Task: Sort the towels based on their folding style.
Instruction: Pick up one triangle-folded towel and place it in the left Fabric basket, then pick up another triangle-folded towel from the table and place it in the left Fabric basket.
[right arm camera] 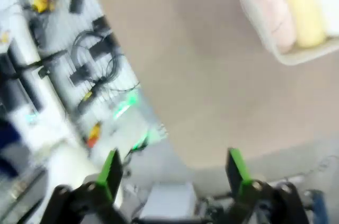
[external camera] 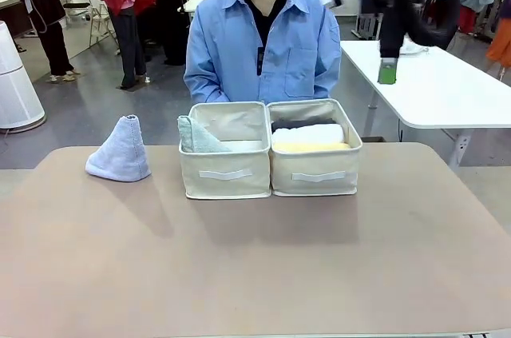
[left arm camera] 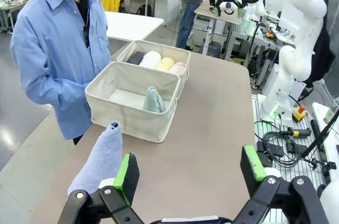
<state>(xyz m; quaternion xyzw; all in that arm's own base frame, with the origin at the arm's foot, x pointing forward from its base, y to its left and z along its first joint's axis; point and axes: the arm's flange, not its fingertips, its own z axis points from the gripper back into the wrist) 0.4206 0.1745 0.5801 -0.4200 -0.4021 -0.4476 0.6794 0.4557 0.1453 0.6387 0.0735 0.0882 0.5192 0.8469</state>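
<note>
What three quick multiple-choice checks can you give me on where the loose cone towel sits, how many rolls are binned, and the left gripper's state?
1. The lavender-blue cone towel is: A in a gripper; B on the table beside the left bin; C in the person's hand.
2. In the right bin, the rolled towels number: A two; B three; C four.
3. The left gripper is: A open and empty; B shut on a towel; C shut on a bin rim.
B: it stands on the table, apart from the bin. C: the left wrist view shows dark grey, white, yellow and pink rolls. A: its fingers are spread with nothing between them.
</note>
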